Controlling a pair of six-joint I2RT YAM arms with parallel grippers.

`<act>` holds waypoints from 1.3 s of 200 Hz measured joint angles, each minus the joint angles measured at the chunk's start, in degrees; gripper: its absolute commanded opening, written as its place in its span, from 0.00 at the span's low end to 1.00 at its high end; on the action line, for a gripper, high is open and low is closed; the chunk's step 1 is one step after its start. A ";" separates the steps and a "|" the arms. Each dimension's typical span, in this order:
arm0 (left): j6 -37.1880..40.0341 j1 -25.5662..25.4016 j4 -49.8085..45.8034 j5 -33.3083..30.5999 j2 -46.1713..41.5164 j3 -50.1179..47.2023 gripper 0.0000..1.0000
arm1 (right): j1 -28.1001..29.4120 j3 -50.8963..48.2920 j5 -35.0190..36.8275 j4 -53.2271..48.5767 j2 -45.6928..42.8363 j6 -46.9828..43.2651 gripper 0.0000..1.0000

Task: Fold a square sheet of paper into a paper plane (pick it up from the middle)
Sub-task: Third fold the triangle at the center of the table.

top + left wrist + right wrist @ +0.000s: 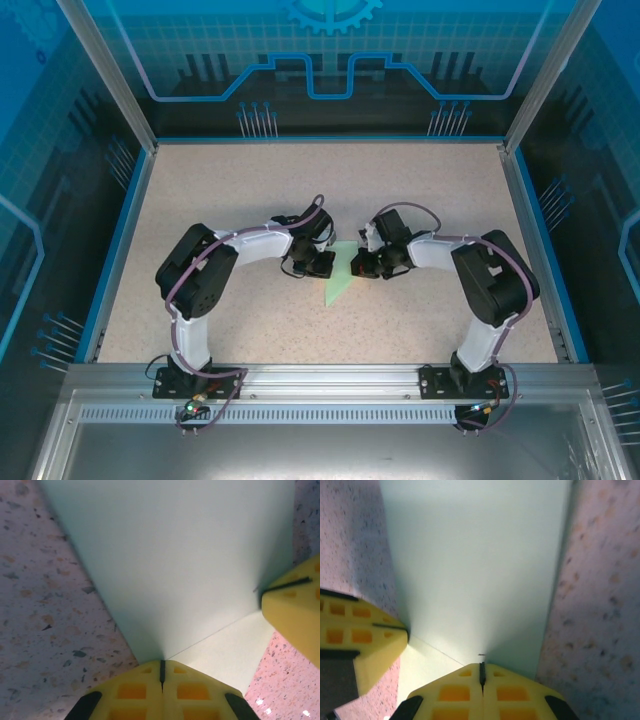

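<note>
The square sheet of paper (337,287) is pale mint green and lies mid-table between both grippers. My left gripper (324,263) and right gripper (361,266) face each other across it. In the left wrist view the left gripper (162,666) is shut, and the paper (190,555) fans out from its tip. A crease runs from there to the right gripper's yellow finger (295,615). In the right wrist view the right gripper (481,669) is shut the same way on the paper (480,555), with the left finger (365,645) at the crease's other end. A paper plane is out of view.
The speckled beige table (250,190) is fenced by blue panels and metal posts. An aluminium rail (320,378) with both arm bases runs along the near edge. Open tabletop lies all round the paper.
</note>
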 measured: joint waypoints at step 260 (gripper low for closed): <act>5.84 -10.78 4.44 -6.25 -18.40 -14.05 0.42 | 0.96 -2.56 -1.88 -3.85 -10.01 5.77 0.00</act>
